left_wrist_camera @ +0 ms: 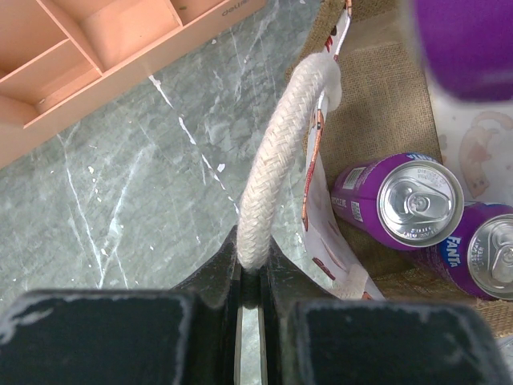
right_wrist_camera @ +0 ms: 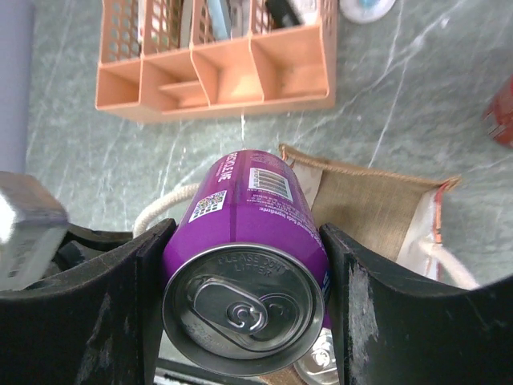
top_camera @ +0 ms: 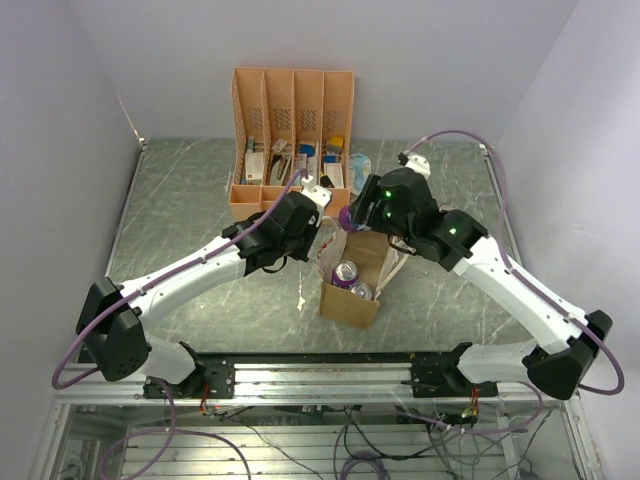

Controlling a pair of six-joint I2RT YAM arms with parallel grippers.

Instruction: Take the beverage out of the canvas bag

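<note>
One purple can looks lifted out of the canvas bag. It hangs over the bag's 12 o'clock rim, with the right gripper clamped around it. We count two more cans lying inside. At 10 o'clock the left gripper pinches the rope handle tight. We reckon what's left is setting the can down.

My right gripper and its can hang over the bag's far edge, my left gripper at its left handle; organizer walls the far side; table lies open left
</note>
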